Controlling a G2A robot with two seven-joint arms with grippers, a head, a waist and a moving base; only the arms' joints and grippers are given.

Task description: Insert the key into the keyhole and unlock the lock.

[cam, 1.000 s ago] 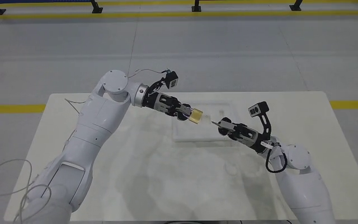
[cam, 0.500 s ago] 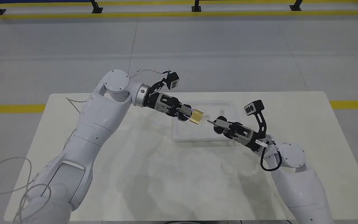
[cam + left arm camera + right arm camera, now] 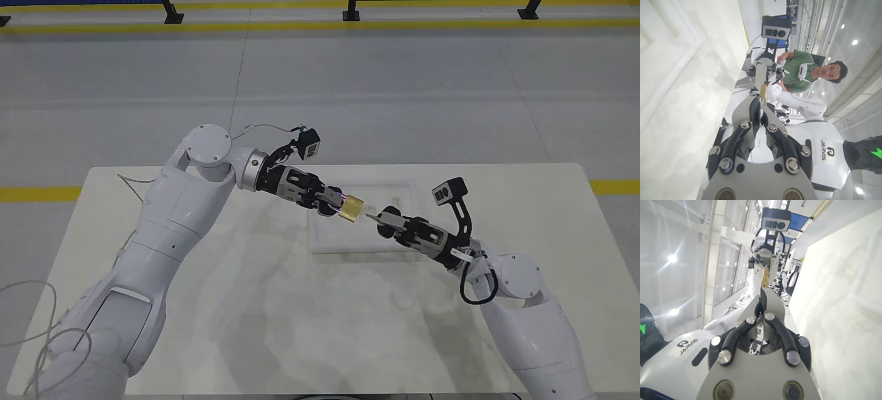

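1. The left gripper (image 3: 761,105) is clamped on the silvery shackle (image 3: 761,113) of the lock (image 3: 350,207). We see the brass body jutting past the fingertips, held in the air over the white tray (image 3: 315,246) on the table (image 3: 200,300).
2. The right gripper (image 3: 762,298) has its pads pressed together on the key (image 3: 374,215). The thin blade points at the lock and its tip sits just beside the brass end face. We cannot tell whether it has entered the keyhole.
3. We judge the lock to be small, dense and rigid. Held by the shackle alone, the body may rock or swivel when the key pushes on it, so a grip on the flat brass sides would likely steady it better.
4. We judge the key to be light, stiff and smooth. It is best pinched flat across its head, so that the turning force does not let it slip between the pads.
5. The blade is thin, so we would push straight along its length, because a sideways load could bend it or jam it.
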